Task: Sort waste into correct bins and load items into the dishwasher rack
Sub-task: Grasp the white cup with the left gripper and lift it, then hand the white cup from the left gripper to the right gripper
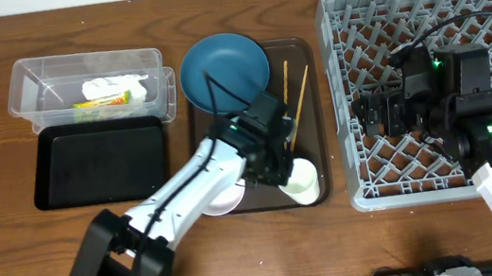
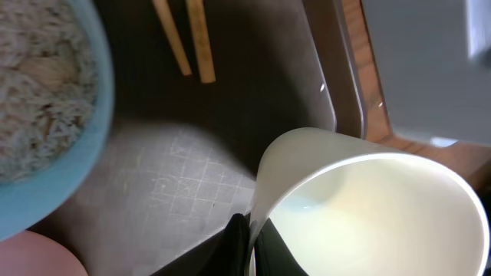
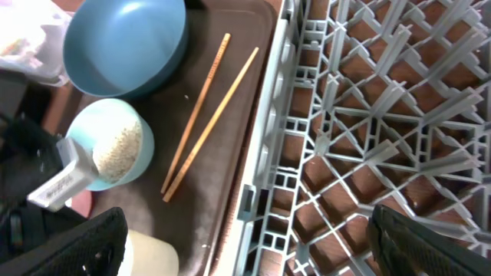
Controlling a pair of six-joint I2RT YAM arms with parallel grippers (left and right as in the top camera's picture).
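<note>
On the dark brown serving tray (image 1: 302,54), mid-worktop (image 1: 270,249):
- Left pincer (image 2: 252,244), clenched on the wall of the small white cup (image 2: 368,207), with one dark finger outside the rim and one inside. The cup is at the tray's near right corner. Whether it rests on the tray or is lifted cannot be told.
- Light blue bowl (image 3: 115,149) holding loose white rice grains (image 2: 38,69), just beside the cup. It is hidden under the left arm in the overhead view.
- Two thin wooden chopsticks (image 3: 217,115), side by side, apart from the cup, between the bowl and the tray's right wall.
- Big dark blue plate (image 1: 225,69) at the tray's far end.
- Pink bowl (image 1: 221,200), mostly covered by the arm, with only its near edge showing.

Over the large square grey plastic dishwasher rack (image 1: 337,69), near its left wall:
- Right pincer (image 3: 247,218), spread wide and holding nothing. Only the finger ends show at the lower corners of its wrist view.

Left of the brown tray:
- Clear rectangular plastic tub (image 1: 24,81) containing a crumpled white paper napkin (image 1: 110,83) and a yellow-orange snack wrapper (image 1: 103,103).
- Shallow black rectangular tray (image 1: 102,162), just in front of the tub.
</note>
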